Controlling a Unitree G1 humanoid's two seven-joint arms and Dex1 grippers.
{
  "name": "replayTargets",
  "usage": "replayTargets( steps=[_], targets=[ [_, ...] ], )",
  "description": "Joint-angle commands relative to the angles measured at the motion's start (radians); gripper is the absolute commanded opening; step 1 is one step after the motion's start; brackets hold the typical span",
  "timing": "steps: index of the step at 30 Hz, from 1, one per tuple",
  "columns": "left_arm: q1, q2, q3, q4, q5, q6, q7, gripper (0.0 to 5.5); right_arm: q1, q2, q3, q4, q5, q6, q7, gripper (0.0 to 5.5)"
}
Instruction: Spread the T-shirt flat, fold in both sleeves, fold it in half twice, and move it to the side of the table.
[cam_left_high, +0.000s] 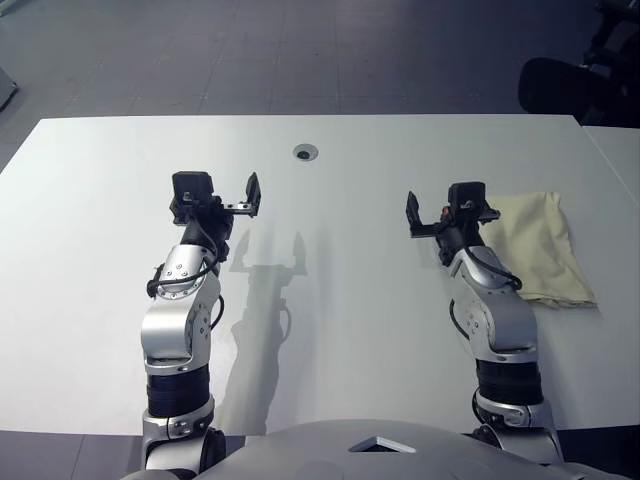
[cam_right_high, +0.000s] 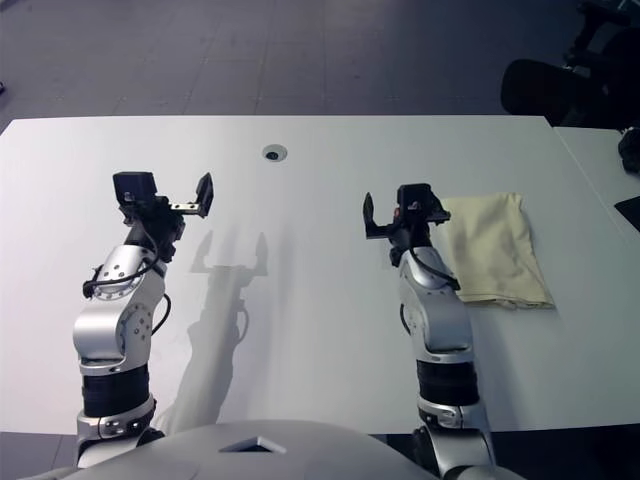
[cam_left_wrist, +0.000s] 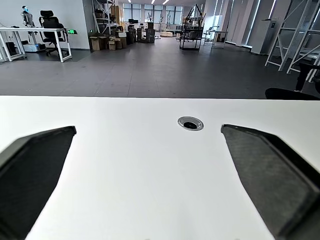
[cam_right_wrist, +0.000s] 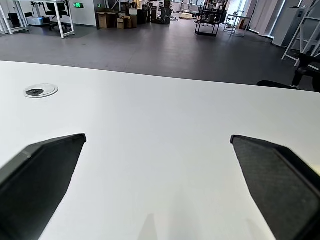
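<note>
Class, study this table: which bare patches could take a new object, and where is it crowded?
Free: the strip between the left gripper and right gripper, up to the cable hole; the table left of the left gripper. Crowded: the right side, where the folded T-shirt lies beside the right gripper.

I can make out no words, numbers or labels that I could read. The one sign I see is a small green lit sign on the far side of the room, just beside the white desk with the chair behind it; its marks are too small for me to tell. The cardboard boxes stacked on the floor near it are likewise too far off for any print on them to be legible.
</note>
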Motion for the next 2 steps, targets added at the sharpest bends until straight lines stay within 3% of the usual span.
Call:
replayTargets(
  steps=[1, 2],
  targets=[
    [-0.001, -0.007, -0.001, -0.005, 0.002, 0.006, 0.01, 5.4, -0.018, 0.013, -0.011, 0.011, -0.005, 0.01, 0.004, 5.38],
    [0.001, -0.009, -0.003, -0.005, 0.001, 0.007, 0.011, 5.4, -0.016, 0.015, -0.012, 0.012, -0.007, 0.009, 0.004, 5.38]
  ],
)
